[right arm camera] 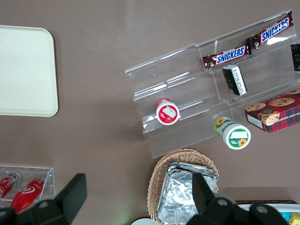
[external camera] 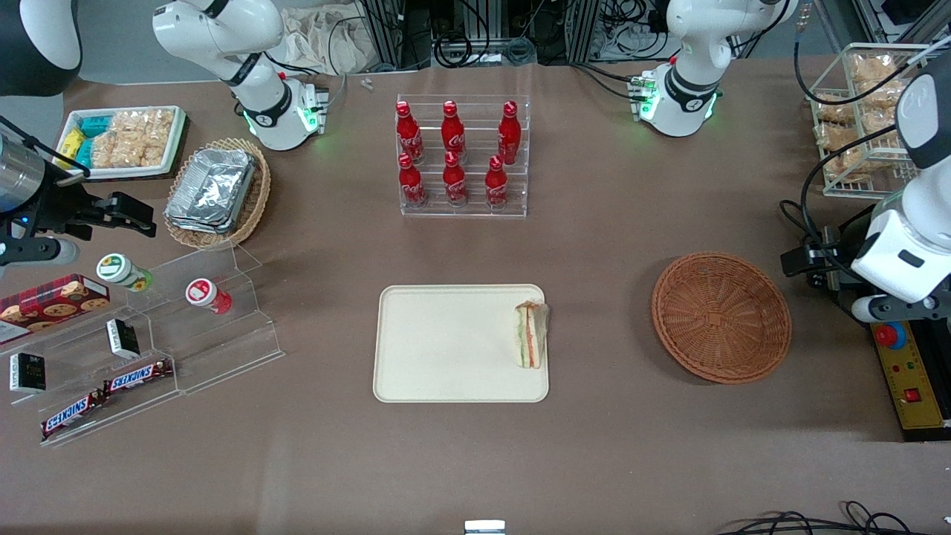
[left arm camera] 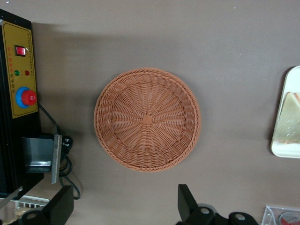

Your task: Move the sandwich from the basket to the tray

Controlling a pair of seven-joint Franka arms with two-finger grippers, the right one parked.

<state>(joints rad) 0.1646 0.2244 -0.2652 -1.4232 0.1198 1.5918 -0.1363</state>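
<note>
The fingers (left arm camera: 63, 206) of the left arm's gripper (left arm camera: 124, 206) stand wide apart, with nothing between them. In the left wrist view the two dark fingers frame a piece of bare brown bench (external camera: 609, 245), and the gripper hangs above the bench close to the basket (left arm camera: 147, 119), at the working arm's end. In the front view the gripper's dark fingers show next to the white body of the arm (external camera: 903, 253), beside the basket (external camera: 721, 317).

The basket is round, shallow and woven in a reddish-brown colour, and it holds nothing. Beside it, toward the working arm's end of the bench, stands a black and yellow control box (left arm camera: 18, 70) with a red round button (left arm camera: 29, 97).

The sandwich (external camera: 532, 334) lies on the tray (external camera: 446, 345), close to the tray's rim at the side facing the basket. It is a triangular wedge with pale bread and red and green layers, and its cut face with the layers is turned up. The tray is cream-beige with rounded corners, and the rest of its surface is bare.

Farther from the front camera than the tray, a clear rack holds six red bottles (external camera: 453, 152). Toward the parked arm's end there are a tan wicker basket with foil containers (external camera: 214, 189) and a clear stepped stand with Snickers bars (external camera: 137, 377).
</note>
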